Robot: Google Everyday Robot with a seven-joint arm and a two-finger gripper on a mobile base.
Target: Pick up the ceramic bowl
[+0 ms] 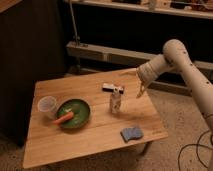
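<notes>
The ceramic bowl [74,113] is a wide, shallow dark-green dish on the left part of the wooden table [95,137]. An orange carrot [63,119] lies across its near left rim. A small translucent whitish cup [47,105] stands just left of the bowl. My gripper [141,91] hangs at the end of the white arm above the table's far right edge, well to the right of the bowl and apart from it.
A small patterned can [115,101] stands upright at the table's middle, between gripper and bowl. A flat black-and-white packet [112,88] lies behind it. A blue sponge [131,133] lies near the front right. A dark cabinet stands to the left, a shelf rail behind.
</notes>
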